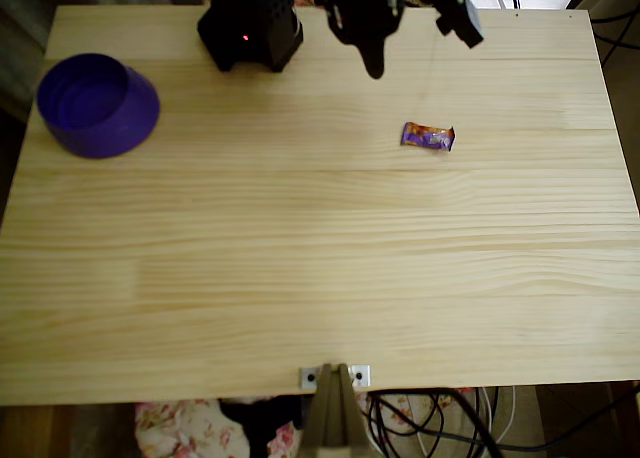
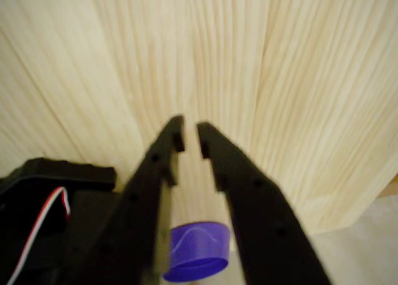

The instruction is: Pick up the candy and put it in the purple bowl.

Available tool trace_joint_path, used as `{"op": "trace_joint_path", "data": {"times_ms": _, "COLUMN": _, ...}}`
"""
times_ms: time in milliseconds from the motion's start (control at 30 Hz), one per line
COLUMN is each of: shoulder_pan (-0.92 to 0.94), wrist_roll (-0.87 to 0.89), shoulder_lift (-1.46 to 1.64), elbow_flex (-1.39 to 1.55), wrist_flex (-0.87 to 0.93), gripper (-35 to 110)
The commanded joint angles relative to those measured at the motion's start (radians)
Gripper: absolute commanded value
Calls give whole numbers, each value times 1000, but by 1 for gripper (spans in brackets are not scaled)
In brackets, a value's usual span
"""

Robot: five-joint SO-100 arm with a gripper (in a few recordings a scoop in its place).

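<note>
One candy [image 1: 428,136], one purple bowl [image 1: 97,105]

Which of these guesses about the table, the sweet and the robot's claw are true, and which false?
1. The candy lies on the bare wooden table. True.
2. The candy is inside the purple bowl. False: the bowl stands near the table's left edge in the overhead view, and the candy lies far to its right.
3. The gripper holds the candy. False: its fingers have only a narrow gap with nothing between them.
4. In the overhead view the arm hangs over the table's far edge, apart from the candy. True.
5. The bowl is tipped on its side. False: it stands upright, opening upward.
</note>
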Motion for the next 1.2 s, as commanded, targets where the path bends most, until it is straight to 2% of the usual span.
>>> {"op": "trace_joint_path", "data": {"times_ms": 0, "shoulder_pan": -44, "wrist_roll": 38, "shoulder_lift": -44, "elbow_flex": -112, "wrist_flex": -58, "gripper": 0}}
{"op": "trace_joint_path", "data": {"times_ms": 400, "shoulder_pan": -58, "wrist_roll": -14, "shoulder_lift": -181, "elbow_flex": 52, "wrist_flex": -423, "gripper": 2}}
{"op": "trace_joint_path", "data": {"times_ms": 633, "shoulder_pan": -87, "wrist_roll": 5, "shoulder_lift": -288, "elbow_flex": 17, "wrist_flex": -482, "gripper": 13}}
{"op": "trace_joint_path", "data": {"times_ms": 900, "shoulder_pan": -143, "wrist_roll": 124, "shoulder_lift": -446, "elbow_flex": -103, "wrist_flex": -485, "gripper": 23}}
{"op": "trace_joint_path", "data": {"times_ms": 1167, "shoulder_pan": -183, "wrist_roll": 218, "shoulder_lift": -505, "elbow_flex": -152, "wrist_flex": -517, "gripper": 25}}
